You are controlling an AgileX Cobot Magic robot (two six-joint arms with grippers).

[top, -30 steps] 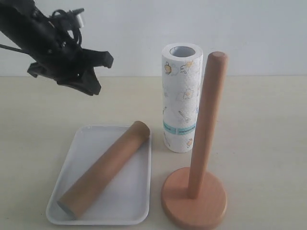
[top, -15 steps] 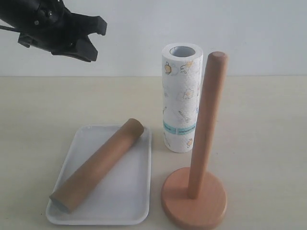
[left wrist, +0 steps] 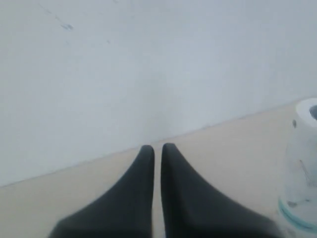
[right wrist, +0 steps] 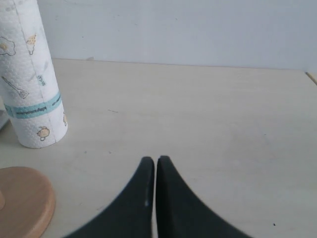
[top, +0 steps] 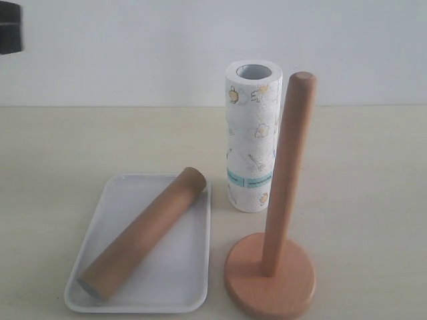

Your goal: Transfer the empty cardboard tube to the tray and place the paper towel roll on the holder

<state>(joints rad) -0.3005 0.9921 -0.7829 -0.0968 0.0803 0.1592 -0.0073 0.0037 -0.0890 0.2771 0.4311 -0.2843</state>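
- Four task items share the pale beige tabletop (top: 373,173) in your exterior view: a long hollow brown cardboard tube (top: 143,233), a shallow white rectangular tray (top: 183,273), a thick white printed paper towel roll (top: 252,133) and a light-brown wooden holder (top: 288,167).
- You find the tube lying in the tray at the lower left of the frame. It is set on a diagonal, with its near open end by the tray's lower left corner and its far end reaching the upper right corner.
- Your roll stands upright at the centre of the frame, just beyond the tray's upper right corner. Its teal band sits low on its side and its core is open at the top. It rests on the table, not on the holder.
- The holder stands right of the tray, at the lower centre-right, with its round disc base flat on the table and its dowel upright. The dowel overlaps the roll's right edge in the frame, and you cannot tell whether they touch.
- Your left gripper (left wrist: 157,148) is clenched on nothing, its black fingers nearly meeting, and it faces the white wall (left wrist: 148,59). In the exterior view, only a black part of the left arm (top: 10,27) shows at the upper left corner.
- Your right gripper (right wrist: 156,161) is likewise clenched and empty, low over bare table, with the roll and the holder's base in its view.
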